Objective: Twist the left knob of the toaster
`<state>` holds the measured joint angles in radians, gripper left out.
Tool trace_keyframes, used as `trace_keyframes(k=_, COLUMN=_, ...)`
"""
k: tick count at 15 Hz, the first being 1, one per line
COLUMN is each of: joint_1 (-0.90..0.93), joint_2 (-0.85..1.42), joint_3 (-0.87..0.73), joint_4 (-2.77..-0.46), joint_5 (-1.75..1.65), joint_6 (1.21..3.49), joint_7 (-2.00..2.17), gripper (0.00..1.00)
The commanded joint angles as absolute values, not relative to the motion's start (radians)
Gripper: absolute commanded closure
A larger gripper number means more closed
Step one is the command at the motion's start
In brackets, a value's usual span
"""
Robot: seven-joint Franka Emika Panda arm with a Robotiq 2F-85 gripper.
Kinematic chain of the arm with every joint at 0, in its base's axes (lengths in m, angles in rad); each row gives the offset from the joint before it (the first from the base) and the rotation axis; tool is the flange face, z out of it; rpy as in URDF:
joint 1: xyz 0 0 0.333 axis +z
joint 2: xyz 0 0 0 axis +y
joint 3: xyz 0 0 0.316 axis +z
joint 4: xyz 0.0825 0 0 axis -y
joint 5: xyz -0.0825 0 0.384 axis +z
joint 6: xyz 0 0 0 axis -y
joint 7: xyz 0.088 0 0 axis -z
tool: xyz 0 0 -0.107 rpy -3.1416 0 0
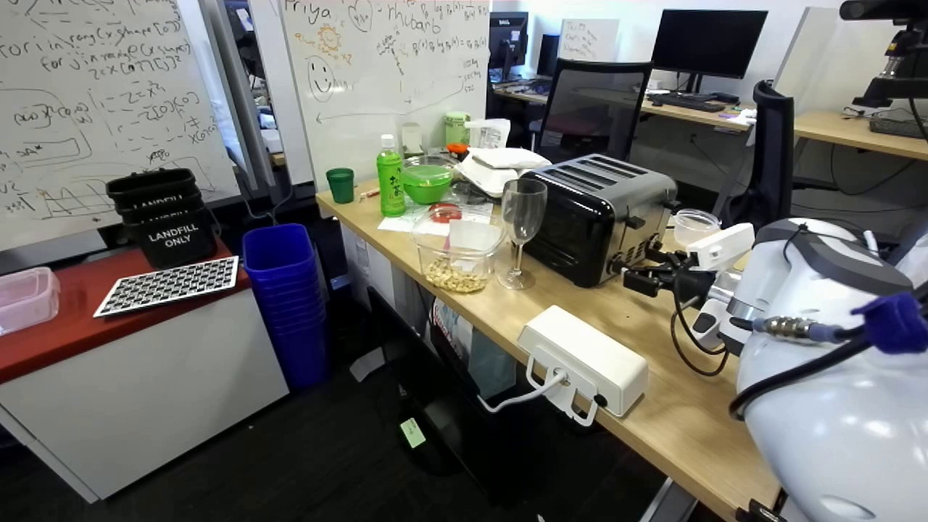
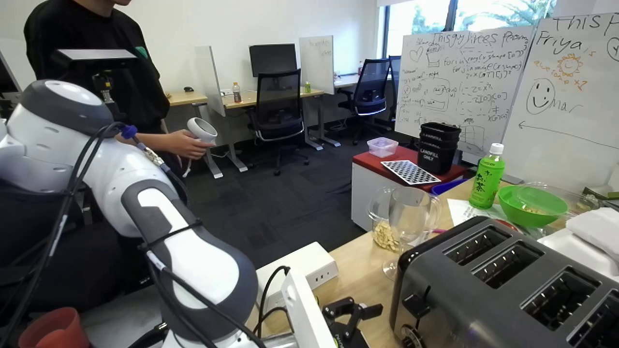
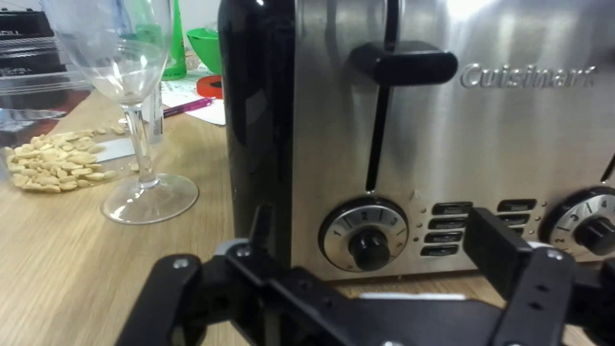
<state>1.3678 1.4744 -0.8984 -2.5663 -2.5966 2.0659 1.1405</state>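
The toaster [image 3: 336, 144] is black-sided with a steel front and top. It stands on the table in both exterior views [image 1: 573, 217] [image 2: 478, 299]. Its left knob [image 3: 370, 251] is a black stub on a numbered silver dial, low on the front. The dial also shows at the bottom edge of an exterior view [image 2: 411, 336]. My gripper [image 3: 374, 235] is open and empty in front of the toaster. In the wrist view its fingers appear on either side of the left knob, apart from it. The gripper shows low beside the toaster in both exterior views [image 1: 644, 270] [image 2: 353, 314].
A clear stemmed glass [image 3: 144, 192] stands close to the toaster's left side. A clear tub of nuts [image 1: 457, 268] is beside it. A white socket box [image 1: 583, 359] sits at the table edge. The lever [image 3: 413, 65] juts out above the left dial. The right knob [image 3: 597, 235] is farther right.
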Motion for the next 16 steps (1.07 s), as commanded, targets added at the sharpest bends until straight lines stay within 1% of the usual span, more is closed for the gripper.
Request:
trace_keyframes(k=1, joint_1=1.345, joint_2=1.474, joint_3=-0.918, joint_4=-2.517, joint_5=-2.606, joint_6=2.122, joint_7=1.104, gripper=0.0)
trace_keyframes(k=6, joint_1=1.338, joint_2=1.475, joint_3=-0.924, joint_4=-2.458, joint_5=-2.606, joint_6=2.177, joint_7=1.049, gripper=0.0)
trace_keyframes(k=7, joint_1=1.33, joint_2=1.475, joint_3=-0.926, joint_4=-2.446, joint_5=-2.606, joint_6=2.19, joint_7=1.037, gripper=0.02)
trace_keyframes(k=8, joint_1=1.322, joint_2=1.475, joint_3=-0.929, joint_4=-2.437, joint_5=-2.606, joint_6=2.202, joint_7=1.027, gripper=0.11)
trace_keyframes(k=9, joint_1=1.314, joint_2=1.475, joint_3=-0.932, joint_4=-2.428, joint_5=-2.606, joint_6=2.212, joint_7=1.021, gripper=0.17)
trace_keyframes(k=10, joint_1=1.305, joint_2=1.476, joint_3=-0.937, joint_4=-2.421, joint_5=-2.606, joint_6=2.219, joint_7=1.011, gripper=0.33)
trace_keyframes(k=12, joint_1=1.307, joint_2=1.475, joint_3=-0.925, joint_4=-2.428, joint_5=-2.603, joint_6=2.211, joint_7=0.996, gripper=0.46)
trace_keyframes(k=14, joint_1=1.312, joint_2=1.475, joint_3=-0.908, joint_4=-2.45, joint_5=-2.604, joint_6=2.187, joint_7=0.998, gripper=0.55)
trace_keyframes(k=16, joint_1=1.304, joint_2=1.477, joint_3=-0.895, joint_4=-2.463, joint_5=-2.603, joint_6=2.179, joint_7=1.005, gripper=0.58)
